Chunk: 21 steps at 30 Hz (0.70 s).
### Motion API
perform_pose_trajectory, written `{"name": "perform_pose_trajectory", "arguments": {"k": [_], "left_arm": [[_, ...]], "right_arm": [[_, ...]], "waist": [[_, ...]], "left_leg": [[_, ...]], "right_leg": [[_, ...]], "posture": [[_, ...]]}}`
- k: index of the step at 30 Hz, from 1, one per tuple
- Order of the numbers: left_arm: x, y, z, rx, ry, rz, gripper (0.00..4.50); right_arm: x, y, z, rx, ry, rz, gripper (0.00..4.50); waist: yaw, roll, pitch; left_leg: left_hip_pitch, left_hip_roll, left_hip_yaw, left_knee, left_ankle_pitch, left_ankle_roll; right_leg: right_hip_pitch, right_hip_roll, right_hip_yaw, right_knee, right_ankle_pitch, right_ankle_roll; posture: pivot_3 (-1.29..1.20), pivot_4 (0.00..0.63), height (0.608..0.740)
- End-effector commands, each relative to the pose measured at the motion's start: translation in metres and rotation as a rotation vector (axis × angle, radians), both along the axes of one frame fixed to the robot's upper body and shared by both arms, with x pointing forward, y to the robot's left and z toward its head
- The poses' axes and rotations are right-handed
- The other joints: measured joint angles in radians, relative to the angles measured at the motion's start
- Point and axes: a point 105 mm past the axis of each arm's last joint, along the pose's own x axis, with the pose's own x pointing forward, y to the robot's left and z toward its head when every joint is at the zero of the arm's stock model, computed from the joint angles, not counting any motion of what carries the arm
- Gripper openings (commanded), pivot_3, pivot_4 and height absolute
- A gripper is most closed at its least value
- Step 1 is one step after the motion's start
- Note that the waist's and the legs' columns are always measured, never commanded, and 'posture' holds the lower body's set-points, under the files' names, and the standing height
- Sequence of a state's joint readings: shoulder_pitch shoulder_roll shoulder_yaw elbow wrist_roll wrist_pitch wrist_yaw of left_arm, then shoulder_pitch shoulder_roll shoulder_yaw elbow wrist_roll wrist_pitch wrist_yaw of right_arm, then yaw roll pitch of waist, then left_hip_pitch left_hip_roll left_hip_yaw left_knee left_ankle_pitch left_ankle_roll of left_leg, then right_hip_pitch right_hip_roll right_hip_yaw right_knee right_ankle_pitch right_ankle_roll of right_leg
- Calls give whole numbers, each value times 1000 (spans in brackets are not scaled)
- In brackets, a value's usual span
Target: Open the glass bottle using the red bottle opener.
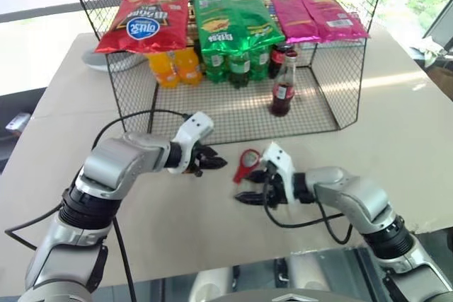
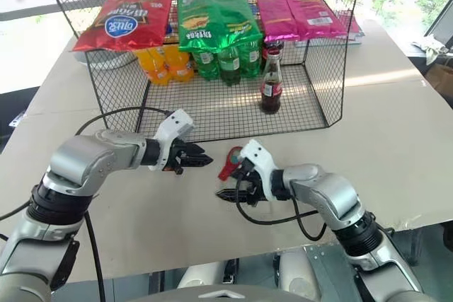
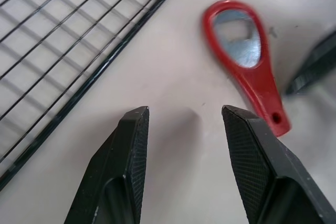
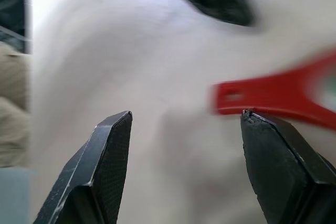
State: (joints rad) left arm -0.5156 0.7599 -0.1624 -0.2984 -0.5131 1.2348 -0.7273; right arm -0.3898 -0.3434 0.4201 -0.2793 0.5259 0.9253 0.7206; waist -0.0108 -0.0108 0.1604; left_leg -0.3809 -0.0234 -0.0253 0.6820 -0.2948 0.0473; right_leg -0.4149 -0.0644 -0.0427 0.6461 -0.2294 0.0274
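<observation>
Nearest me, the right gripper (image 1: pixel 249 187) hovered with its jaws apart and empty, one finger just beside the handle of the red bottle opener (image 1: pixel 247 163), which lay flat on the table (image 1: pixel 396 139). Opposite, the left gripper (image 1: pixel 210 160) also stood parted, holding nothing. I judged we were at the pickup (nothing grasped yet); next the right jaws needed to straddle the handle. Farther off, the glass bottle (image 1: pixel 284 84) stood upright inside the wire basket (image 1: pixel 333 76), whose open front left room to reach.
</observation>
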Motion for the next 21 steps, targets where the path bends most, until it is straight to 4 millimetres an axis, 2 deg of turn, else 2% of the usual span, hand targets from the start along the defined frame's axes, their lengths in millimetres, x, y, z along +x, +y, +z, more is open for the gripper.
{"name": "perform_pose_trajectory", "arguments": {"k": [1,5,7,10,11,15,21], "left_arm": [[-3,-2,10,-27,-50,-13,2229],[-11,-8,12,-65,-78,-43,2229],[-16,-14,16,-107,-74,-77,2229],[-21,-22,23,-139,-88,-143,2229],[-23,-23,22,-121,-103,-168,2773],[-20,-25,11,-20,-166,-235,4177],[-13,-35,-15,75,-174,-337,4177]], "right_arm": [[7,10,5,16,-38,38,3274],[20,22,4,41,-85,30,3274],[19,17,7,68,-93,39,3274],[8,-5,18,110,-94,62,3274],[5,-13,20,109,-98,61,3356],[-2,-43,25,86,-114,-16,3356],[-2,-64,24,54,-137,-174,3356]], "waist": [[0,0,0],[-9,-1,0],[-9,-1,0],[0,0,0],[3,0,0],[6,0,0],[10,0,0]], "left_leg": [[0,-1,0,0,0,0],[2,1,0,1,0,-1],[3,2,0,0,1,-3],[3,5,-2,0,4,-6],[3,5,-2,0,4,-6],[2,3,-2,0,4,-6],[0,3,-1,-1,3,-6]], "right_leg": [[0,-1,1,0,0,0],[0,-3,1,1,0,0],[0,-2,1,3,0,-1],[0,1,-1,5,2,-4],[0,0,-1,6,2,-5],[0,-1,-1,4,2,-4],[0,-1,-1,0,2,-4]], "posture": [[0,150,740],[0,150,740],[0,150,740],[0,150,740],[0,150,740],[0,150,740],[0,150,740]]}}
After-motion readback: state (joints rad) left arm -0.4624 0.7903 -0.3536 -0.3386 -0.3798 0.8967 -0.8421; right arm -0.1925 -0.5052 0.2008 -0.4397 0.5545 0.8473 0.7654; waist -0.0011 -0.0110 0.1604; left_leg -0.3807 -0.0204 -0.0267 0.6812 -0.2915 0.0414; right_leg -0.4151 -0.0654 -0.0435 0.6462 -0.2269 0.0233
